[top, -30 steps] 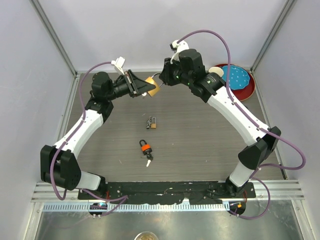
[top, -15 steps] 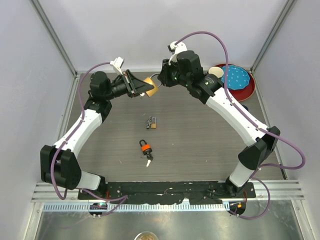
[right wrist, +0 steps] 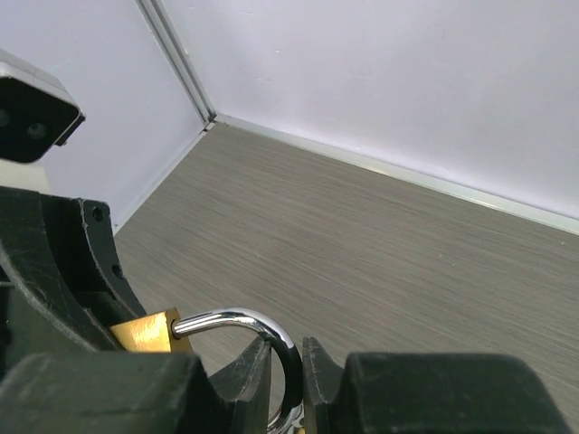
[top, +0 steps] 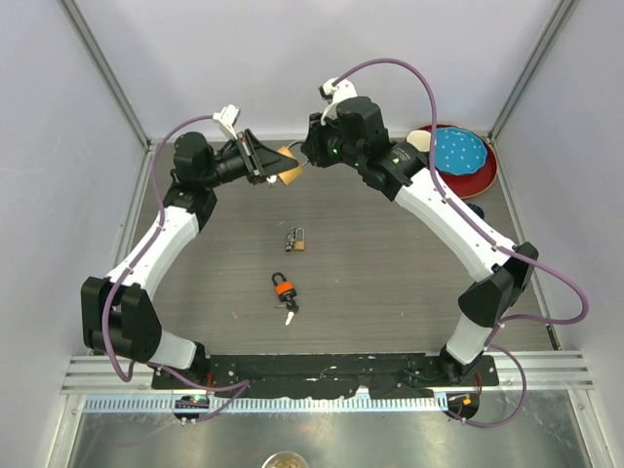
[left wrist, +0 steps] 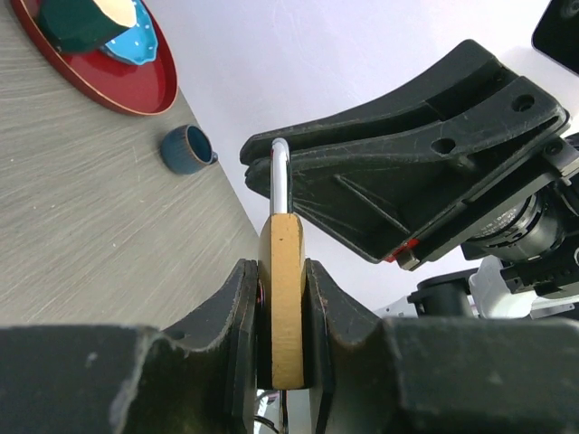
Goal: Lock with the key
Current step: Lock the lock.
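Observation:
A brass padlock [top: 292, 162] is held in the air at the back of the table, between both grippers. My left gripper [top: 277, 168] is shut on the padlock's brass body [left wrist: 288, 307], edge-on between the fingers. Its steel shackle [left wrist: 280, 176] points up toward the right gripper [left wrist: 407, 181]. My right gripper [top: 310, 148] is shut on the curved shackle [right wrist: 244, 321]. The brass body [right wrist: 145, 330] shows at the left of the right wrist view, inside the left gripper's fingers [right wrist: 54, 271]. A key shows at the bottom end of this padlock; its keyhole is hidden.
A small brass padlock with keys [top: 297, 240] lies mid-table. An orange-and-black padlock [top: 284, 289] with a key [top: 291, 314] lies nearer the front. A red plate [top: 483, 168] with a blue dotted item [top: 458, 148] sits back right, with a blue cup [left wrist: 185, 149] beside it.
Both grippers and the padlock between them have shifted a little left and toward the back wall. The hold on the padlock is unchanged.

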Tool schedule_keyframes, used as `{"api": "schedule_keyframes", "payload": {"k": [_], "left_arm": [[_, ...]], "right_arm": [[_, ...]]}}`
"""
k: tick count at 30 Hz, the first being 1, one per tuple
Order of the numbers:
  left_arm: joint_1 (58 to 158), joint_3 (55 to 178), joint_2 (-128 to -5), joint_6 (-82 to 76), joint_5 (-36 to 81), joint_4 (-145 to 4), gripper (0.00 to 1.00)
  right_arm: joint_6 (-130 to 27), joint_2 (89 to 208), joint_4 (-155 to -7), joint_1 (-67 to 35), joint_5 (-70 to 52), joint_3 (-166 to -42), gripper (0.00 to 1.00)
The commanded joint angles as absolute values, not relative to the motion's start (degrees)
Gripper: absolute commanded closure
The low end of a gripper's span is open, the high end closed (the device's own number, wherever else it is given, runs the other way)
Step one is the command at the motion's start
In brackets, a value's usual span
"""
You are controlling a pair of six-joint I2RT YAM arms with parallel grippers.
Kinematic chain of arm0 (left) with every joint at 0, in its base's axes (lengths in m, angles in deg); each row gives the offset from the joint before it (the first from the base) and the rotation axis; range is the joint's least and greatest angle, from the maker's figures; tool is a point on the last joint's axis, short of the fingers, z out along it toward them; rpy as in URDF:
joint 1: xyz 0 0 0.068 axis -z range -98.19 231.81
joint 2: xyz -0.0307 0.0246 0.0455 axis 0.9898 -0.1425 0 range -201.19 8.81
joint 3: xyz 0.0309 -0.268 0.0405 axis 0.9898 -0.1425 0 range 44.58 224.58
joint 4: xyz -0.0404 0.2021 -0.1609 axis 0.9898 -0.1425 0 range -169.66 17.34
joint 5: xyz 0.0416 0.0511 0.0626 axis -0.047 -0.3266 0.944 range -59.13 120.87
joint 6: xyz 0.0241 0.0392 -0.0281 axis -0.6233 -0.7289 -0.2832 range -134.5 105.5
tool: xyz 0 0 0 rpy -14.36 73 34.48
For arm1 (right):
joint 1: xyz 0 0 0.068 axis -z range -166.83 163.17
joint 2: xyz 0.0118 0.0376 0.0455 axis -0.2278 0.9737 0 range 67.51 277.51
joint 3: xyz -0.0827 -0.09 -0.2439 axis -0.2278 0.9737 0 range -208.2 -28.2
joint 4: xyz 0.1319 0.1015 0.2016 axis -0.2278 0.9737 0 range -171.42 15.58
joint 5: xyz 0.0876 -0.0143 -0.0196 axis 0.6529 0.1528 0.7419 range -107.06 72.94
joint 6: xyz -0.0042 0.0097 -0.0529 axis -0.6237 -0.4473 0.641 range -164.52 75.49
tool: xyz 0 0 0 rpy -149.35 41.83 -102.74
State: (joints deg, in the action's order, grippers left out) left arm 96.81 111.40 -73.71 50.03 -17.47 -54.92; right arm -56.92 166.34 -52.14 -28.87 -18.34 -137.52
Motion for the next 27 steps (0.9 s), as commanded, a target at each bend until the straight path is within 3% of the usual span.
{"api": "schedule_keyframes", "payload": {"k": [1,7,16,27], "left_arm": [[102.1,119.8,-77.7,50.4,-9.6,-42.2,1.0],[100.4,116.4,-75.8,50.4,-11.5,-42.0,1.0],[100.0,108.9,-71.2,50.3,-12.7,-42.4,1.0],[95.3,106.4,-67.9,51.7,-11.3,-43.0,1.0]], "right_arm": [[-69.6,168.9,-55.1,-53.1,36.5,-139.5,0.99],[-68.7,167.1,-53.6,-48.9,28.9,-139.0,0.99],[-72.9,161.9,-58.1,-33.1,20.8,-137.8,0.96],[-76.0,157.2,-63.8,-26.3,17.6,-130.1,0.43]]}}
